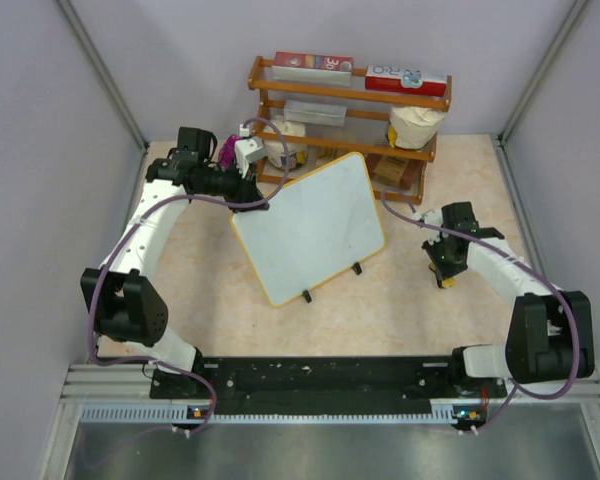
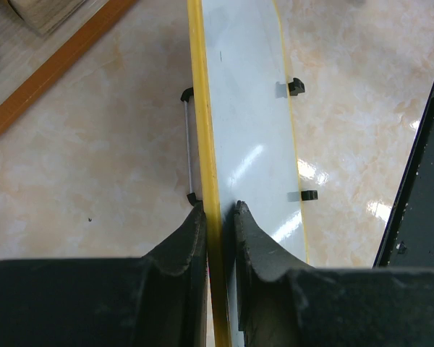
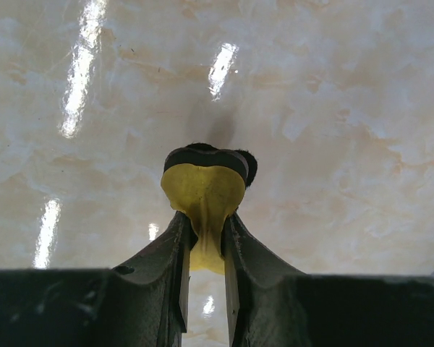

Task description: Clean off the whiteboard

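Now, left hand clamped on the yellow edge of the whiteboard, board propped tilted mid-counter before the wooden rack, right hand pinching a yellow eraser, off to the board's right.

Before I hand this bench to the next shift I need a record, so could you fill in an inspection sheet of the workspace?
Surface: marbled beige table, glossy, no spills seen.
Job's things: whiteboard in the middle, turned askew, face looks blank from above; yellow eraser with a black pad.
Clutter: wooden rack at the far edge, holding boxes and a bag.
Claws: left claw shut on the whiteboard's yellow edge; right claw shut on the eraser, off the board to its right.
Cables: purple cables run along both arms; one loops near the board's far corner.
Surroundings: plain walls on three sides.
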Controlling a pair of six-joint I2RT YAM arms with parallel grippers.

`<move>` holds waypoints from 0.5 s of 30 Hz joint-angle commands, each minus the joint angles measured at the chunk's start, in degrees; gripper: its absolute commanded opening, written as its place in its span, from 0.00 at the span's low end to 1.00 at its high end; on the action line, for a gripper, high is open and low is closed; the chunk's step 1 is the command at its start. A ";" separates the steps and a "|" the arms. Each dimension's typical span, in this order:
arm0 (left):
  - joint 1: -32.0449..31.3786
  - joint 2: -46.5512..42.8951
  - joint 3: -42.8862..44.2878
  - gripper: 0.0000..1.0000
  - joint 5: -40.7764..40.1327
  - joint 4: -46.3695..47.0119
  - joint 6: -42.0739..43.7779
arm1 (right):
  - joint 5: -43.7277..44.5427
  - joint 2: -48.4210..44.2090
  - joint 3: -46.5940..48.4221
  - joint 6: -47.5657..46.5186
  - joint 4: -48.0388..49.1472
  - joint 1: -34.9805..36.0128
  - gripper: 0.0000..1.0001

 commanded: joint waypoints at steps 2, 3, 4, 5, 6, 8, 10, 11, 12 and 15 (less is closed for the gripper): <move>-0.74 -1.02 -1.48 0.13 -3.27 0.43 4.81 | -1.58 1.36 0.14 -2.19 1.13 -0.44 0.24; -0.74 -0.94 -1.48 0.13 -3.18 0.43 4.81 | -1.32 1.71 0.40 -2.19 1.48 -0.53 0.25; -0.74 -0.76 -1.48 0.13 -3.27 0.43 4.90 | -1.41 2.58 0.58 -2.28 1.84 -0.71 0.26; -0.74 -0.76 -1.48 0.13 -3.27 0.34 4.81 | -1.49 3.20 0.75 -2.28 2.19 -0.88 0.27; -0.74 -0.85 -1.48 0.13 -3.27 0.43 4.81 | -1.67 3.81 1.37 -2.28 2.19 -1.23 0.28; -0.74 -0.93 -1.48 0.13 -3.27 0.34 4.81 | -1.76 5.66 1.81 -2.54 2.54 -1.67 0.31; -0.74 -1.11 -1.57 0.13 -3.35 0.34 4.99 | -1.76 7.24 2.42 -2.71 2.81 -1.94 0.33; -0.74 -1.11 -1.65 0.13 -3.53 0.34 4.90 | -1.67 7.77 2.60 -2.89 3.24 -2.20 0.34; -0.74 -1.11 -1.65 0.13 -3.62 0.43 4.99 | -1.67 8.12 2.95 -2.89 3.33 -2.29 0.35; -0.74 -1.20 -1.74 0.13 -3.79 0.43 4.90 | -3.69 8.92 3.39 -2.98 3.60 -2.73 0.40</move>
